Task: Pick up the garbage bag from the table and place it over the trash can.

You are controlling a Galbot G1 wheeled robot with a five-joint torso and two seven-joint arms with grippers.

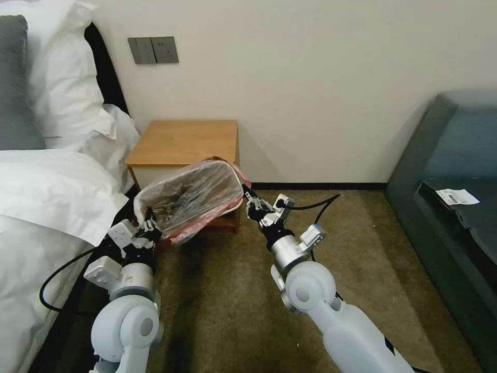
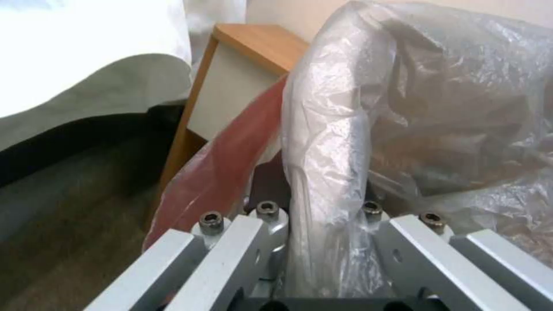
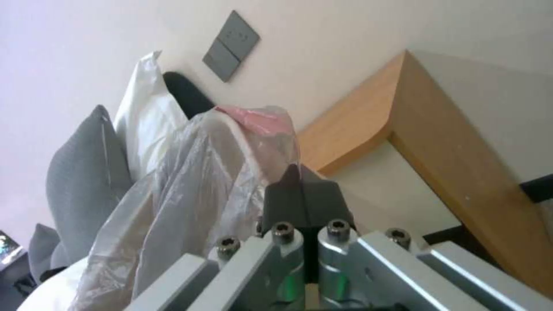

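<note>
The garbage bag (image 1: 191, 199) hangs stretched open between my two grippers in front of the table (image 1: 186, 140), its red band along the rim and its mouth tilted toward me. My left gripper (image 1: 148, 224) is shut on the bag's near left edge; in the left wrist view a fold of the bag (image 2: 432, 108) runs between the fingers of the left gripper (image 2: 319, 207). My right gripper (image 1: 250, 199) is shut on the right rim, and its dark pads (image 3: 300, 194) pinch the bag (image 3: 190, 181) beside the table (image 3: 369, 125). The trash can is mostly hidden by the bag, but its white rim shows at the right of the mouth.
A bed with white bedding (image 1: 41, 197) runs along the left, close to my left arm. A dark sofa (image 1: 455, 171) with a paper label (image 1: 456, 196) stands at the right. Open carpet (image 1: 222, 290) lies between them.
</note>
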